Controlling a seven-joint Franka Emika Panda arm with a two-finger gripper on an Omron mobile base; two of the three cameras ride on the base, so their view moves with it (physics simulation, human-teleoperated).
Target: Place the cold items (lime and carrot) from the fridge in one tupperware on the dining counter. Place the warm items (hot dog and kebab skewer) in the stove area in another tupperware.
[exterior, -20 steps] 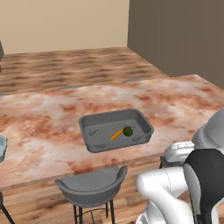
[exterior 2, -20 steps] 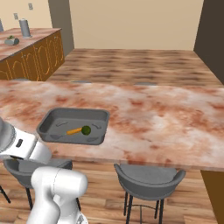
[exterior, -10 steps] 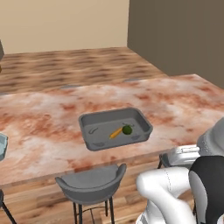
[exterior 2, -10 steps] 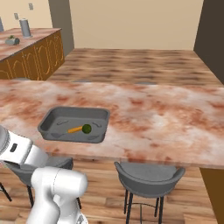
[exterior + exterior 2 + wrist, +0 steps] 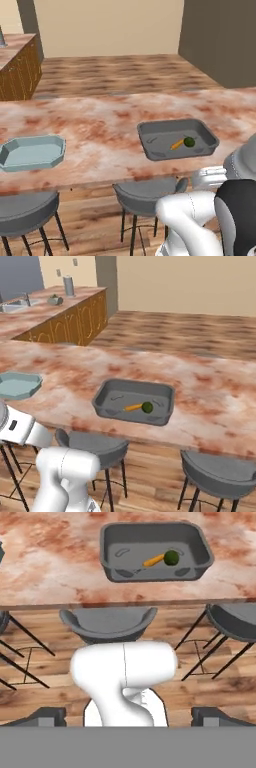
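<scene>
Grey tupperware sat on dining counter, holding carrot and lime. Carrot lay flat, long axis diagonal across tub floor, one end just beside lime; which end was tip, unclear. Light blue tupperware stood well apart along counter. No readable writing. Gripper fingers spread apart, holding nothing.
</scene>
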